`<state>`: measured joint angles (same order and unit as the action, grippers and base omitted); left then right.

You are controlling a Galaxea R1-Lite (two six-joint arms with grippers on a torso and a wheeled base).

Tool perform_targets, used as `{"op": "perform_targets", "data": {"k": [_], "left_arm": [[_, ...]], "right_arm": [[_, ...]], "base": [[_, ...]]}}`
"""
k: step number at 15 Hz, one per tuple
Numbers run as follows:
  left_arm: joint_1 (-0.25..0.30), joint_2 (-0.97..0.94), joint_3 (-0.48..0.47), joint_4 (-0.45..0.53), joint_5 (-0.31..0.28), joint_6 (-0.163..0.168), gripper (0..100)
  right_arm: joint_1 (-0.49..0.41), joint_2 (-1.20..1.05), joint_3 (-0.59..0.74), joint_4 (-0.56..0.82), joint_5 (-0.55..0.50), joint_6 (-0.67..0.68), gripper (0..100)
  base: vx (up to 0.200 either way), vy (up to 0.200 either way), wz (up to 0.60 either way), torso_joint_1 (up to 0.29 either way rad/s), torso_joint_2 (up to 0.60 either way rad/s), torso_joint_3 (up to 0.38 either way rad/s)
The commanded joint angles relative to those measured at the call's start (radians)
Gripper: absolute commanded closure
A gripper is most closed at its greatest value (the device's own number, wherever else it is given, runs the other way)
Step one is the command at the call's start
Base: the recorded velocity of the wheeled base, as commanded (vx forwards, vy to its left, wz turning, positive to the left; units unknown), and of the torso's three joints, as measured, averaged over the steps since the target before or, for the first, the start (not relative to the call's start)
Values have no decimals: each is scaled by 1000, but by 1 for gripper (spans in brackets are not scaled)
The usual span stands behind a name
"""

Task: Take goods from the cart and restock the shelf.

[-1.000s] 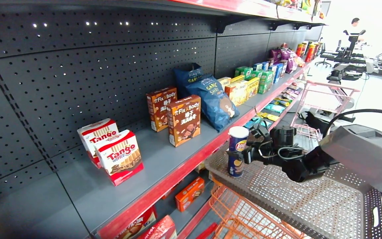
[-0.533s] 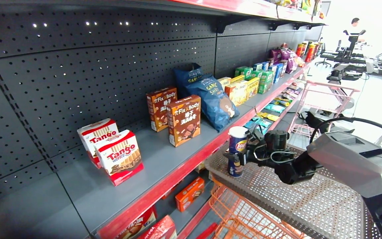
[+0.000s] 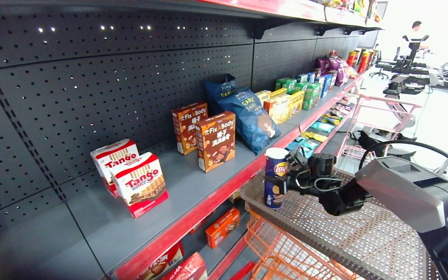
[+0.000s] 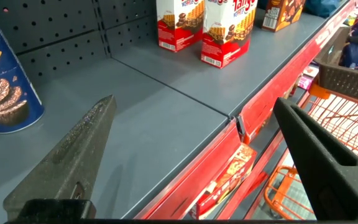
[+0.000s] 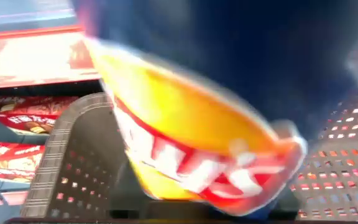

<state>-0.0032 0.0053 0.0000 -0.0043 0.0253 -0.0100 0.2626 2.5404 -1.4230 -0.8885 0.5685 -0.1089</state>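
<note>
At the shelf's (image 3: 193,186) left end the left tool (image 4: 194,118) hangs above the grey board with its two fingers (image 4: 86,143) spread wide and nothing between them. A blue canister (image 4: 5,87) stands upright on the board near it. Further along, two red-and-white wafer boxes (image 3: 140,182) stand one behind the other, then two brown boxes (image 3: 214,140) likewise, then two blue bags (image 3: 251,116) leaning toward the back panel. Just off the shelf's red front edge, the chip can (image 3: 276,165) is upright over the near corner of the cart's (image 3: 348,233) perforated top tray. The right tool (image 3: 276,186) pinches it around the middle, its fingers (image 5: 73,155) against the can's side. Whether the can's base touches the tray cannot be told.
</note>
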Motion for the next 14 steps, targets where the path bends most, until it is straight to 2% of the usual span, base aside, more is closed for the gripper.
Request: {"op": "perform_targets", "data": {"k": [1, 4, 7, 8, 11, 13, 14], "left_arm": [[0, 1, 0, 0, 1, -1, 0], [0, 1, 0, 0, 1, -1, 0], [0, 1, 0, 0, 1, -1, 0], [0, 1, 0, 0, 1, -1, 0], [0, 1, 0, 0, 1, -1, 0], [0, 1, 0, 0, 1, 1, 0], [0, 1, 0, 0, 1, -1, 0]], "right_arm": [[3, -60, 13, 3, -9, 0, 100], [1, -226, 58, 42, -102, 6, 100], [30, -428, 211, 77, -254, 72, 100], [75, -563, 323, 85, -371, 132, 100], [175, -870, 593, 117, -598, 147, 100], [175, -1028, 710, 140, -642, 147, 100], [118, -1214, 806, 214, -638, 144, 100]], "base": [[0, 0, 0, 0, 0, 0], [0, 0, 0, 0, 0, 0], [0, 0, 0, 0, 0, 0], [0, 0, 0, 0, 0, 0], [0, 0, 0, 0, 0, 0], [0, 0, 0, 0, 0, 0], [0, 0, 0, 0, 0, 0]]}}
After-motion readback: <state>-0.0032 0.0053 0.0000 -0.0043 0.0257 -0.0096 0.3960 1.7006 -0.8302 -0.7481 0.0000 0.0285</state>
